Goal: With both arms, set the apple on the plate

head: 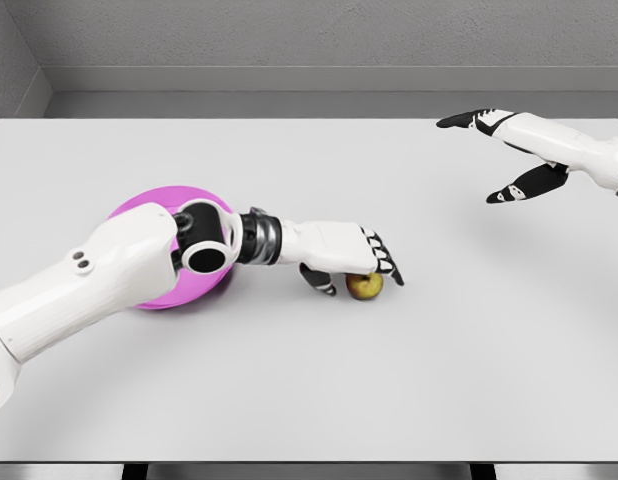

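A small yellow-red apple (365, 287) lies on the white table (439, 360) just right of centre. My left hand (357, 268) hangs over it, fingers draped across the top and thumb down at its left side, but I cannot see whether it grips. The pink plate (204, 290) sits to the left, mostly hidden behind my left forearm and elbow. My right hand (494, 155) hovers at the far right above the table, fingers spread and holding nothing.
The table's back edge meets a grey wall. Its front edge runs along the bottom of the view. Bare tabletop lies between the apple and my right hand.
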Available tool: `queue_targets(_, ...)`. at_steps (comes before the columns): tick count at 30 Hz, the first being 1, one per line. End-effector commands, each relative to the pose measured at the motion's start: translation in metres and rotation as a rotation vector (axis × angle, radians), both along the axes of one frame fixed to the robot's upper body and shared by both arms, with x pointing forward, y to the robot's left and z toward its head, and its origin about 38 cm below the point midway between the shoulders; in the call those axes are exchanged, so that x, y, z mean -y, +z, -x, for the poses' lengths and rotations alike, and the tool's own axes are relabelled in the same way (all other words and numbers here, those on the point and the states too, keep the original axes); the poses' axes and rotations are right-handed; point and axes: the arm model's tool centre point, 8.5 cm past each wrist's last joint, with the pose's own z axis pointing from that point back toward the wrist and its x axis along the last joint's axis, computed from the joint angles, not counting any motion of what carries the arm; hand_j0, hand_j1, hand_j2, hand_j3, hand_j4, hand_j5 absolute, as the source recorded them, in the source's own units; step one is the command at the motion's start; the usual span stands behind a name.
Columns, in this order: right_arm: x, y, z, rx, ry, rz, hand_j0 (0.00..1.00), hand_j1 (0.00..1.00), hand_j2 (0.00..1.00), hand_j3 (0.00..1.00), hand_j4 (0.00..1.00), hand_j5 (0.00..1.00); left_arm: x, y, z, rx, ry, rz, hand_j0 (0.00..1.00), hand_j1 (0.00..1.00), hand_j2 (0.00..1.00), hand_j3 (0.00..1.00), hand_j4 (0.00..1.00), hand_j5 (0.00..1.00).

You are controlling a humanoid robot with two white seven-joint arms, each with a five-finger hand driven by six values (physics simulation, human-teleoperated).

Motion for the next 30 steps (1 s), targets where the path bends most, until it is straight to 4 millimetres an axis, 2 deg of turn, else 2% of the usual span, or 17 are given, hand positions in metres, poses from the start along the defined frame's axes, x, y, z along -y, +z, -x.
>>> queue_targets(1,0.0005,0.0008,0.0,-0.002,-0.002,-0.007,1.0,1.0,1.0,1.0,1.0,1.0,0.0047,0.001,0.0017,-0.003,-0.008,0.008,0.84,0.84,0.84,0.84,0.84,0.84)
queue_targets(11,0.0005,0.0001,0.0002,-0.003,-0.002,-0.007,1.0,1.0,1.0,1.0,1.0,1.0,0.0048,-0.0008,0.0027,-0.005,-0.013,0.002,0.83,0.83,0.83,0.83,0.83,0.83)
queue_targets(16,0.0006,-0.0006,0.0004,-0.005,-0.002,-0.007,1.0,1.0,1.0,1.0,1.0,1.0,0.0055,-0.0032,0.005,-0.007,-0.023,-0.004,0.74,0.74,0.74,0.74,0.74,0.74)
queue_targets(24,-0.0002,-0.0026,0.0008,-0.009,-0.001,-0.008,1.0,1.0,1.0,1.0,1.0,1.0,0.0057,-0.0041,0.006,-0.008,-0.029,-0.006,0.7,0.7,0.7,0.7,0.7,0.7)
queue_targets(30,-0.0002,-0.0026,0.0008,-0.009,-0.001,-0.008,1.0,1.0,1.0,1.0,1.0,1.0,0.0051,-0.0075,0.0086,-0.013,-0.04,-0.015,0.61,0.61,0.61,0.61,0.61,0.61)
